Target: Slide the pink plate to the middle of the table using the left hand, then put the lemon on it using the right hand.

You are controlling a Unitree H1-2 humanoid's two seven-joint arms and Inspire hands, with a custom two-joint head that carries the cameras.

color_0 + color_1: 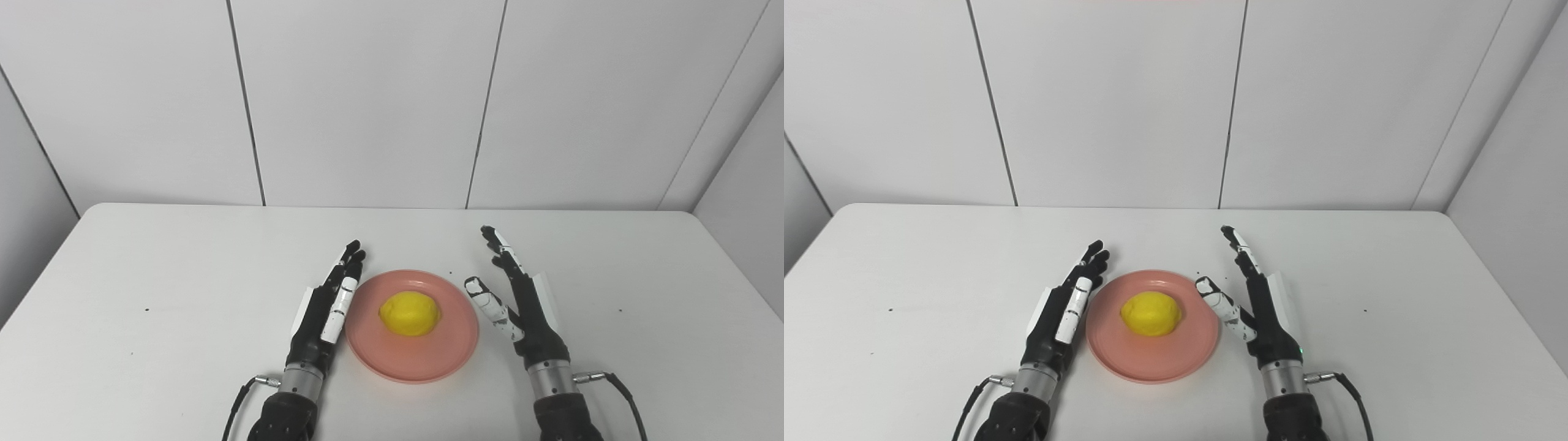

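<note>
Fingers on both my hands are stretched out straight and apart, holding nothing. Between them the lemon (409,313) lies on the pink plate (422,361), a little toward its far side, and the plate sits near the middle of the white table (153,275), toward my edge. My left hand (326,309) stands on edge just beside the plate's left rim; my right hand (520,303) stands near the right rim, thumb angled toward the plate.
</note>
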